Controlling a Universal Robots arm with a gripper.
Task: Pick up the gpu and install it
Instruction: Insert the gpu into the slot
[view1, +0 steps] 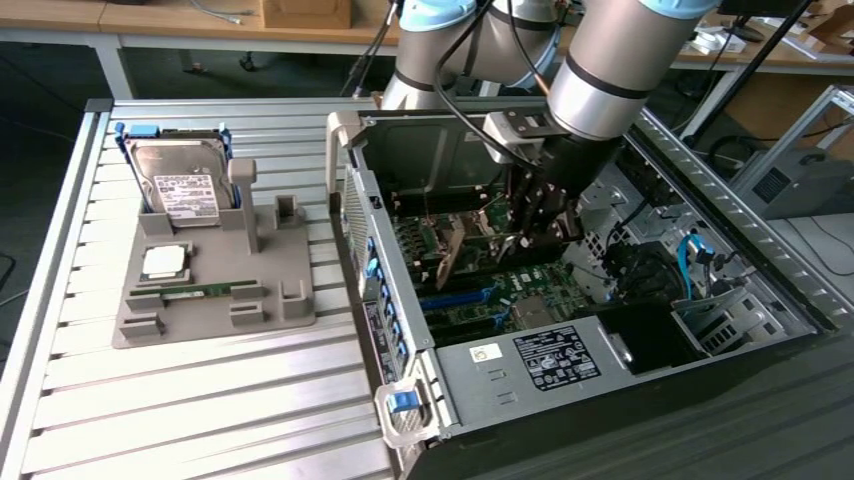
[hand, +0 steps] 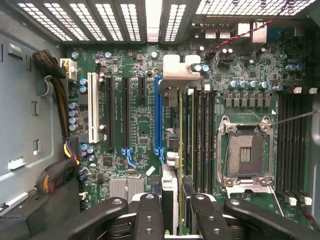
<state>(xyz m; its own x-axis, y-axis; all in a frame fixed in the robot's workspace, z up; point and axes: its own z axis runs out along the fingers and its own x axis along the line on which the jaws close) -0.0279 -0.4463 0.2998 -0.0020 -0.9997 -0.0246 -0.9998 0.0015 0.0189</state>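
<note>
Black fingers (hand: 150, 215) of the gripper (hand: 172, 212) are clamping the gpu (hand: 170, 150) between them, and in the wrist view we are seeing the card edge-on, running from the jaws toward the rear wall of the case (view1: 400, 260). Its silver bracket (hand: 181, 67) is sitting at the far end, near the slotted rear wall, and the card is lining up just beside the long blue slot (hand: 158, 115) on the motherboard (hand: 135, 125). We cannot tell whether its edge is touching the slot or is seated in it.

In the exterior view we are seeing the arm (view1: 614, 70) reaching down into the open case, with the gripper (view1: 541, 225) deep inside, over the green board near the middle of the case. The gpu (view1: 454, 245) is showing there as a thin upright card beside the fingers.

Well to the right of the blue slot in the wrist view, the empty cpu socket (hand: 246, 155) is lying open with its metal frame around it.

On the slatted tabletop (view1: 200, 400), toward the exterior view's left of the case, a grey holder (view1: 274, 310) is carrying a hard drive (view1: 180, 190) propped at its far edge, a cpu (view1: 166, 261) near its middle and a memory stick (view1: 207, 291) toward its near edge.
</note>
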